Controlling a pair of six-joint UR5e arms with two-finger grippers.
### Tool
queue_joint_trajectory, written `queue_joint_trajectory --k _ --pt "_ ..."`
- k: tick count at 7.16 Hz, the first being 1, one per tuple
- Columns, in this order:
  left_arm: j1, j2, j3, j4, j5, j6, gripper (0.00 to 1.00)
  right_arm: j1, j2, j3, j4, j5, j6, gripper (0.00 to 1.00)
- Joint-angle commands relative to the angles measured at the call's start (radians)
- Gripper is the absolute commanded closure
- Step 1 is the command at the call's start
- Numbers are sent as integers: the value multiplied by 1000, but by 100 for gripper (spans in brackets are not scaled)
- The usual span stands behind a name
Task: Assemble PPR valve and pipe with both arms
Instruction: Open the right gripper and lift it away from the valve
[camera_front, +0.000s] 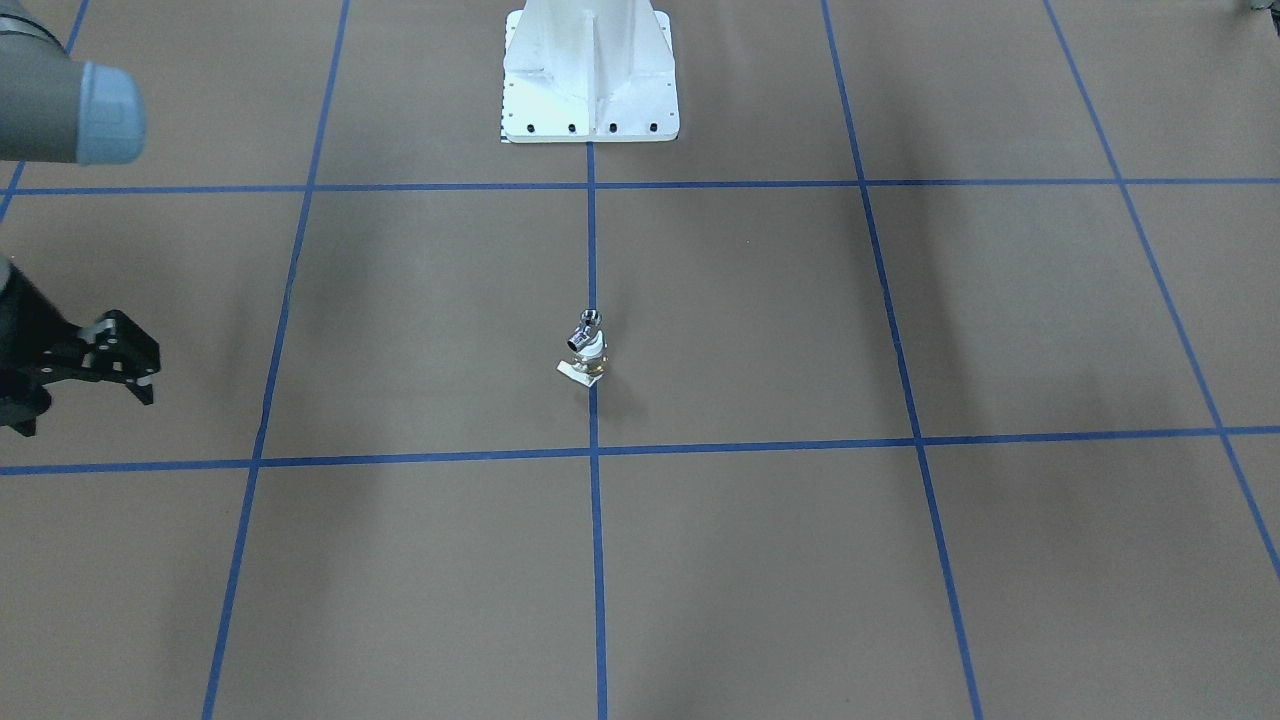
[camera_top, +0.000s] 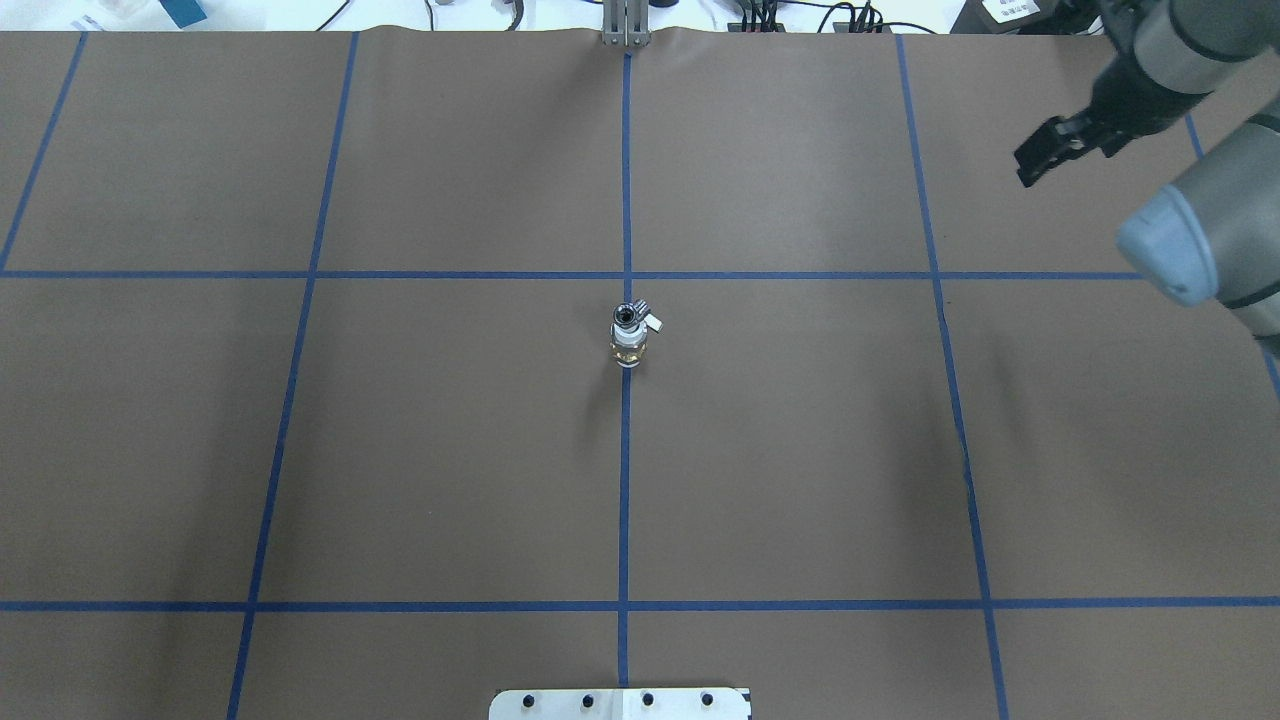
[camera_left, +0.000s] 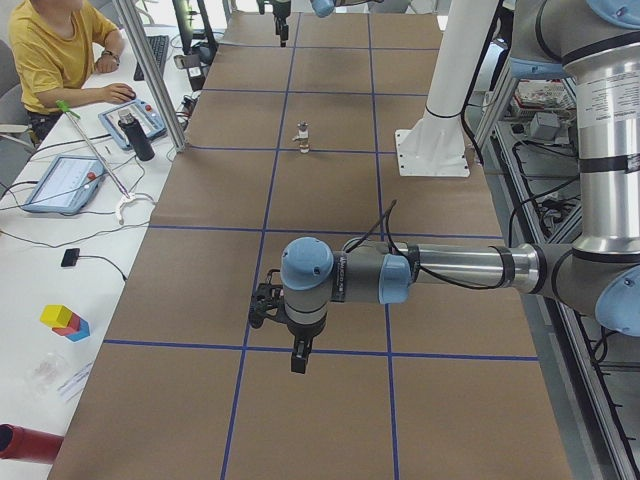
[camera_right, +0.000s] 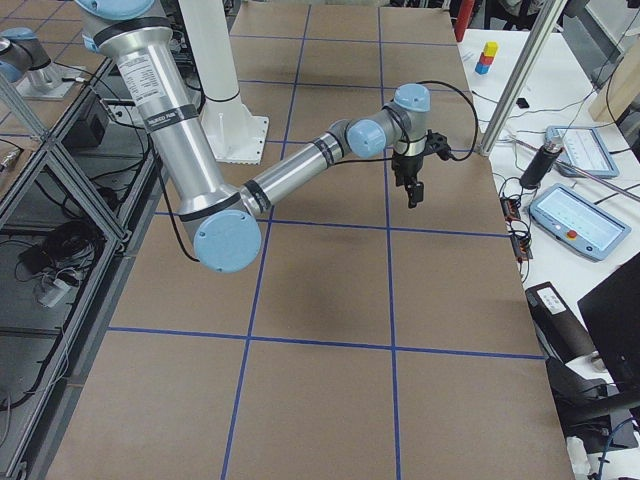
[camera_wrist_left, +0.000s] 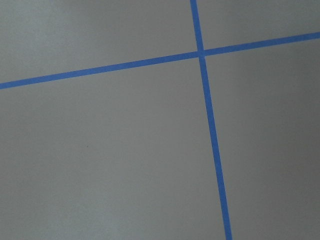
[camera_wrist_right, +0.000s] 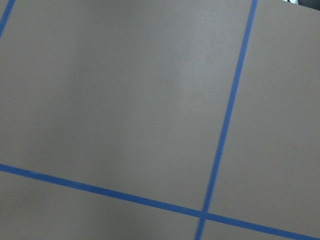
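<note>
The PPR valve (camera_front: 591, 366), brass with a white collar and side tab, stands upright at the table's centre on the middle blue line. The chrome pipe (camera_front: 586, 331) sits on top of it, joined to it. The pair also shows in the overhead view (camera_top: 628, 340) and the exterior left view (camera_left: 302, 137). My right gripper (camera_front: 90, 405) hangs empty far off by the table's edge, its fingers apart; it also shows in the overhead view (camera_top: 1042, 158). My left gripper (camera_left: 297, 358) shows only in the exterior left view, far from the parts, and it is empty, but I cannot tell whether it is open.
The white pedestal base (camera_front: 590, 85) stands at the robot's side of the table. Blue tape lines grid the brown tabletop (camera_top: 450, 450). An operator (camera_left: 50, 50) sits at a side bench with tablets and a bottle.
</note>
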Motion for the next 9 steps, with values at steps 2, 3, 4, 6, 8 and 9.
queue_joint_trajectory --k 2,3,4,6,8,9 --pt "1 -52 -2 65 -7 -2 0 142 -286 -39 201 64 -169 1" --pt "1 -49 9 60 -9 0 0 203 -386 -42 277 99 -203 1" --pt "1 -48 12 57 -9 1 0 268 -438 -42 283 101 -215 1" --pt "1 -46 11 58 -9 4 0 397 -451 -60 224 95 -221 1" --pt "1 -46 9 57 -10 8 0 445 -366 -53 -7 83 -383 1" --pt "1 -46 8 57 -9 9 0 454 -353 -48 -61 85 -432 1"
